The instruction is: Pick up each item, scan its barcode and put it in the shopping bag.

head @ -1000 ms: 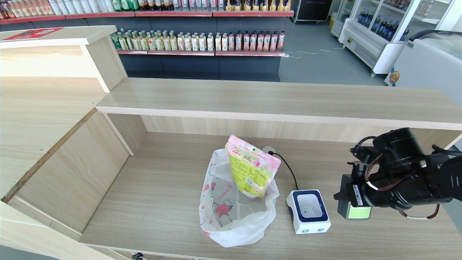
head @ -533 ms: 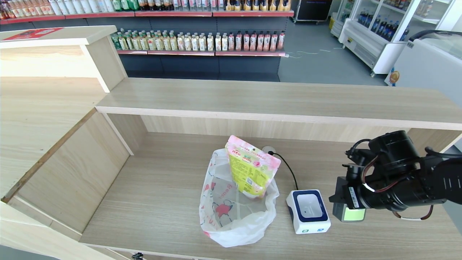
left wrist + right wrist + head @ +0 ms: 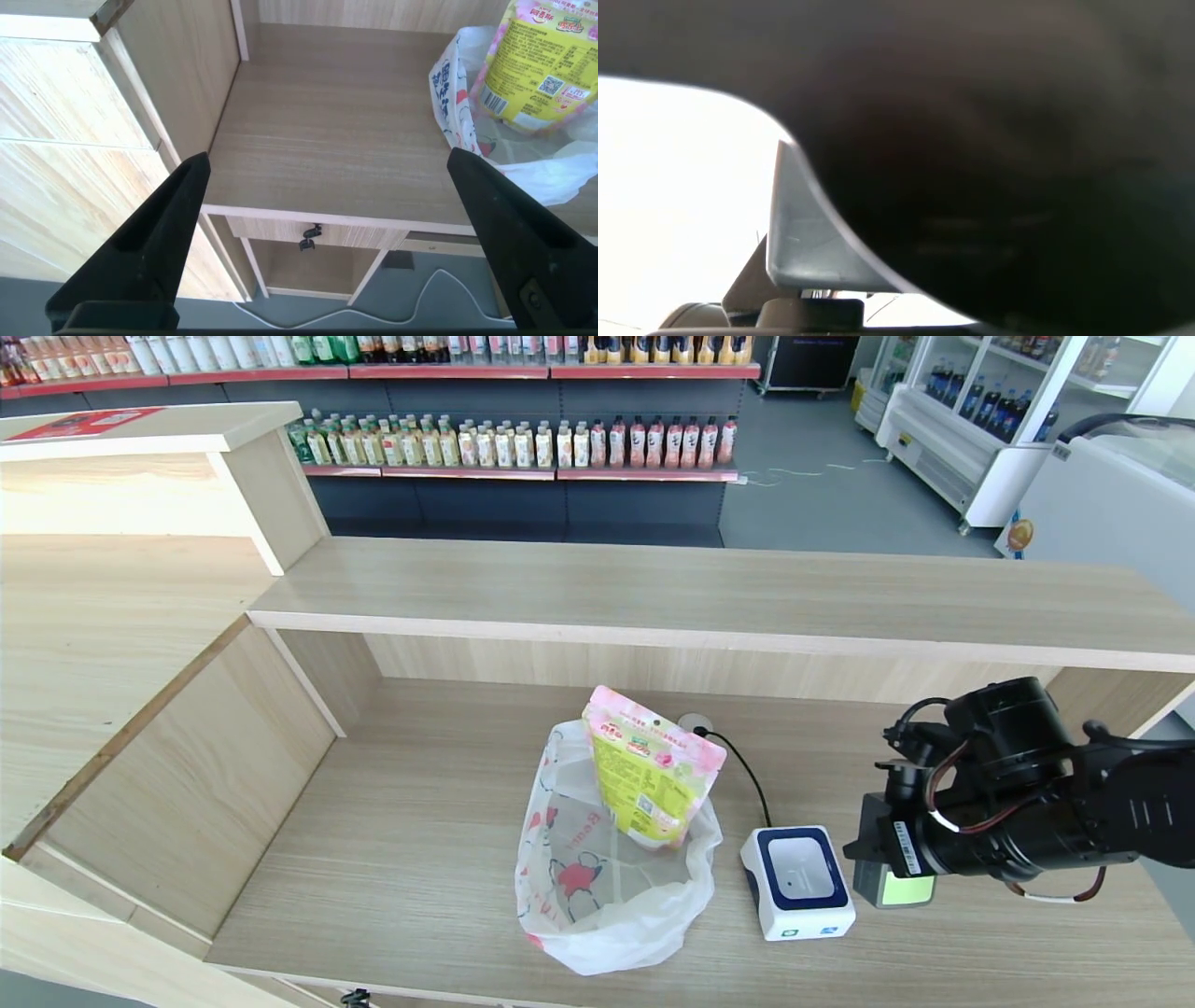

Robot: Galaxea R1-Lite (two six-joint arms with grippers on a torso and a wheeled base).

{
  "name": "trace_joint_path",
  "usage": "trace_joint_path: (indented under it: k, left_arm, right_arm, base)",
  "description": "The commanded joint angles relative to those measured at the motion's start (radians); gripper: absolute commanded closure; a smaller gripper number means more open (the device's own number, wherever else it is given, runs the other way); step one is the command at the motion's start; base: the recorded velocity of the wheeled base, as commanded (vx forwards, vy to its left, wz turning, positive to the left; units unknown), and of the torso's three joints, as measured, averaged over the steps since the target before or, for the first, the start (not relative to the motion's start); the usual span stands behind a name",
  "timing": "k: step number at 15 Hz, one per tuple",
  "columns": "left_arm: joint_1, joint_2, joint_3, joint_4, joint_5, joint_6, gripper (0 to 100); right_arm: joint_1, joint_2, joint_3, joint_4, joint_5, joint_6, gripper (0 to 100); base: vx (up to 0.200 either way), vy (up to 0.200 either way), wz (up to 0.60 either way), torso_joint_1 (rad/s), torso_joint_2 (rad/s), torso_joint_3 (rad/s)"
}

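A barcode and a square code are noted on the pouch (image 3: 537, 61) in the shopping bag (image 3: 569, 905); red lettering on the bag is not legible. A barcode sticker (image 3: 903, 861) is recorded on the right arm (image 3: 1027, 803)

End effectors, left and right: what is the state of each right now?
Left end effector: open, empty.
Right end effector: closed on a small green-faced box, beside the scanner.

The right hand (image 3: 882, 866) holds a small green box (image 3: 909, 889) just beside the scanner (image 3: 798, 882), right of the shopping bag (image 3: 607, 905).
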Motion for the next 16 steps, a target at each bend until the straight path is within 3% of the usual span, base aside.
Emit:
trace_joint_path:
  k: [1, 16]
  left_arm:
    - [0.000, 0.000, 0.000, 0.000, 0.000, 0.000, 0]
    - [0.000, 0.000, 0.000, 0.000, 0.000, 0.000, 0]
  right_arm:
    - [0.001, 0.014, 0.008, -0.013, 0.000, 0.000, 100]
    - [0.016, 0.052, 0.051, -0.169, 0.026, -0.045, 100]
  base:
    - [0.000, 0.000, 0.00, 0.000, 0.00, 0.000]
    - [0.000, 0.000, 0.00, 0.000, 0.00, 0.000]
